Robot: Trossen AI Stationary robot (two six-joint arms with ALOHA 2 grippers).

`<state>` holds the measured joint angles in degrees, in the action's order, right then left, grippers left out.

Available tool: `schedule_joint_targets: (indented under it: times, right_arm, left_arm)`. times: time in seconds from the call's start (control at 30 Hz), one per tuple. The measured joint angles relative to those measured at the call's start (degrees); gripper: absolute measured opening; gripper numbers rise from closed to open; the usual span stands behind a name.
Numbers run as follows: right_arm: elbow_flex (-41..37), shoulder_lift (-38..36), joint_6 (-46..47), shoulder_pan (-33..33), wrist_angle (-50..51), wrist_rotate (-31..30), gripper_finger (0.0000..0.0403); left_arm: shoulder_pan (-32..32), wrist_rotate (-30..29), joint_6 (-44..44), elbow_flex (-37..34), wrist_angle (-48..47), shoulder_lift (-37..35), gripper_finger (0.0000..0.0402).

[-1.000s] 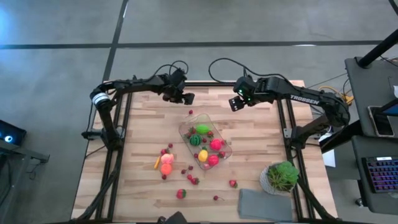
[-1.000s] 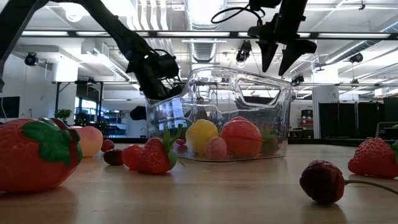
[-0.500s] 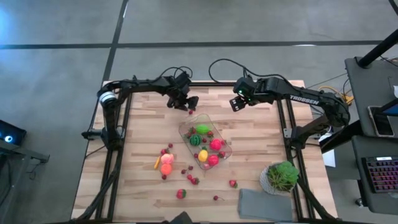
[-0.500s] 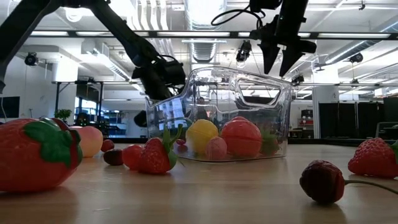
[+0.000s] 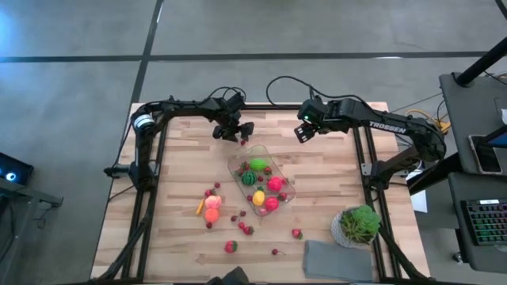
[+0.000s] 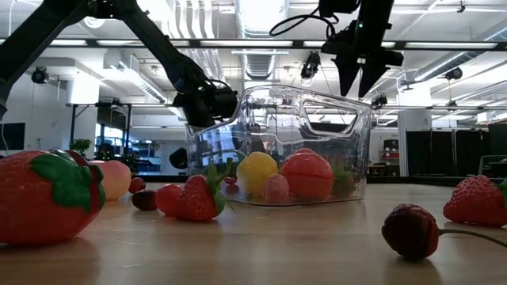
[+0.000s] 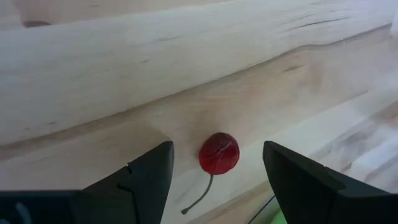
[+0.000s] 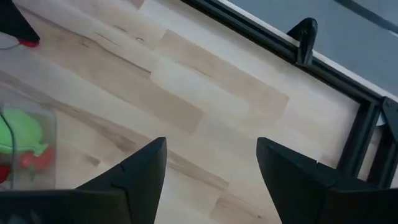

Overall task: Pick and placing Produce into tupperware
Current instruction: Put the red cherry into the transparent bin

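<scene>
Left wrist view shows the left end effector (image 7: 214, 177) with its fingers spread on either side of a small red cherry (image 7: 219, 153), clamping nothing; the cherry lies on the bare tabletop (image 7: 124, 68) with its thin stem trailing toward the camera. In the high view this end effector (image 5: 238, 131) hangs over the far part of the tabletop, just beyond the far corner of the tub (image 5: 287, 192), with the cherry (image 5: 242, 143) near that corner. The right end effector (image 5: 302, 131) waits aloft to the right of it, fingers parted and empty over bare wood. The tub already holds several pieces, green, yellow, red and pink; more produce lies scattered on the near side, including strawberries (image 6: 190, 199) and an orange piece (image 5: 211, 214). The risks, as I judge them: the cherry is small and round, so fingers closing off-centre could squirt it sideways or roll it away; pinching the stem alone would leave it dangling and apt to drop. The tub wall stands close by, so a low descent or a swing toward it could knock or shift the light tub and spill its contents.
</scene>
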<state>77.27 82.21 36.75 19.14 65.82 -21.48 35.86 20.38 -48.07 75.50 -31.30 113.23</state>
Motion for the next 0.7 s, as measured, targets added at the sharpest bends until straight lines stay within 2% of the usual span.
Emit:
schedule_joint_targets:
  times: [0.17, 0.5, 0.7]
  right_arm:
    - [-0.6, 0.0, -0.4, 0.0, 0.0, -1.3, 0.024]
    - [-1.9, 0.0, -0.5, 0.0, 0.0, -2.7, 0.0247]
    - [-2.3, 0.0, -0.8, 0.0, 0.0, -2.7, 0.0243]
  left_arm:
    - [-0.7, -1.2, -1.2, 1.3, -1.6, 0.7, 0.0229]
    - [-1.1, -3.1, -1.2, 1.1, -2.7, 0.7, 0.0148]
    - [-2.6, -5.6, -2.5, 1.2, -2.8, 0.7, 0.0135]
